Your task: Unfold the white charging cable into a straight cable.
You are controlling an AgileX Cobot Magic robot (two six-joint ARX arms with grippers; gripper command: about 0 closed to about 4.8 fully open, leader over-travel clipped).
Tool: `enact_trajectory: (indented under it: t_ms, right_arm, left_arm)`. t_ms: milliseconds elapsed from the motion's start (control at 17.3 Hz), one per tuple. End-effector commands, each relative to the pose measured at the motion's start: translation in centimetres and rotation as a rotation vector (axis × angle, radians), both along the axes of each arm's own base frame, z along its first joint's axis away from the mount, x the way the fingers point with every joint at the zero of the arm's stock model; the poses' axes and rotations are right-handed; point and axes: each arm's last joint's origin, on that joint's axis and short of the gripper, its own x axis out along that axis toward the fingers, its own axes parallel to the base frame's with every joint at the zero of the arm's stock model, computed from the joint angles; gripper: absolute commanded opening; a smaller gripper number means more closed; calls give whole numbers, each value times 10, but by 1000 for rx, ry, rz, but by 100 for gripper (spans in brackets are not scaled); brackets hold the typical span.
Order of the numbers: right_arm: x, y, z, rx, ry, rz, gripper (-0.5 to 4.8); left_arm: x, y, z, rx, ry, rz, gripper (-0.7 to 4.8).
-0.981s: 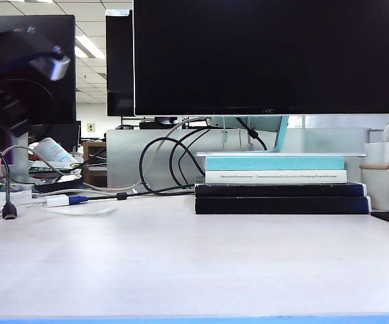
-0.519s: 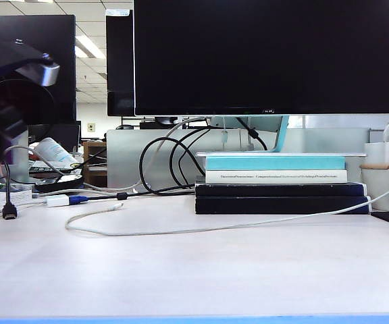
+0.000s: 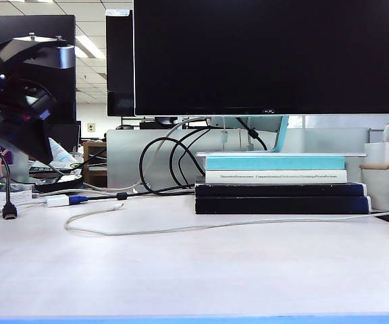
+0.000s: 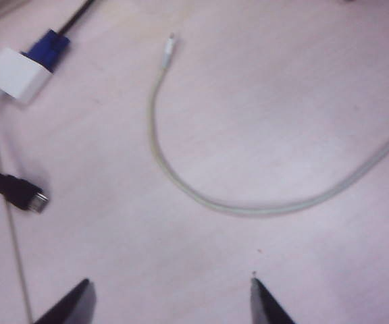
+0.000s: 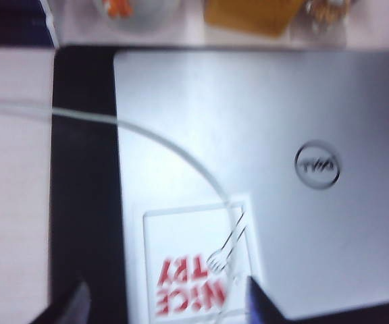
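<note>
The white charging cable (image 3: 201,228) lies on the pale table in a long shallow line. One slim plug (image 3: 117,206) rests at the left after a small hook-shaped bend, and the far end runs off to the right. In the left wrist view the cable (image 4: 201,199) curves across the table. My left gripper (image 4: 169,293) hovers open above it, apart from it, with nothing between its fingers. In the right wrist view the cable (image 5: 161,142) trails over a silver laptop lid (image 5: 282,135). My right gripper (image 5: 166,290) stands open over the lid, holding nothing.
A white adapter with blue plug (image 3: 59,200) and a black plug (image 3: 9,212) lie at the table's left. A book stack (image 3: 282,192), black monitor cables (image 3: 161,165) and a large monitor (image 3: 265,57) stand behind. The laptop sits on a black mat (image 5: 83,169) at the right.
The cable has appeared stretched across the table. Its right end, raised half a second ago, has dropped flat. The left arm has turned and shifted right, up at the left.
</note>
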Motion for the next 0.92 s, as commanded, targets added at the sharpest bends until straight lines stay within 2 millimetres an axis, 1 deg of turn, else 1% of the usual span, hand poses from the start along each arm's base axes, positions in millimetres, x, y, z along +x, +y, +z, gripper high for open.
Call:
enact_trajectory:
  t_ms: [58,173,231,289,346,462,519,577,635,692,750,808,866,923]
  right_arm:
    - [-9,5,-5,145,84,-5,314]
    - [-16,7,-10,187,164,6,314]
    - [-19,8,-10,204,174,13,314]
    - [-23,10,-7,222,148,16,313]
    - [-29,12,-2,222,106,28,300]
    - [-54,18,14,193,-43,50,265]
    - [-59,19,17,185,-72,53,265]
    - [-60,20,18,183,-81,54,265]
    - [-62,21,21,194,-117,77,265]
    - [-70,26,31,270,-242,161,264]
    - [-74,28,38,278,-334,156,260]
    - [-80,29,46,265,-428,156,242]
    - [-88,31,55,238,-536,183,229]
    - [-96,33,61,218,-612,208,229]
  left_arm:
    - [-9,2,2,-64,70,9,313]
    - [-18,7,6,-64,106,29,312]
    - [-24,10,9,-63,110,42,311]
    - [-30,16,14,-62,93,81,310]
    - [-35,23,21,-65,65,125,310]
    - [-57,46,46,-126,-72,200,310]
    - [-67,55,54,-153,-127,228,309]
    - [-73,60,58,-173,-147,231,309]
    - [-83,68,61,-225,-184,226,309]
    - [-97,82,54,-246,-225,305,308]
    - [-102,88,49,-298,-235,343,308]
    - [-106,92,47,-343,-242,346,308]
    - [-109,96,44,-365,-253,360,298]
    - [-110,96,43,-364,-256,370,288]
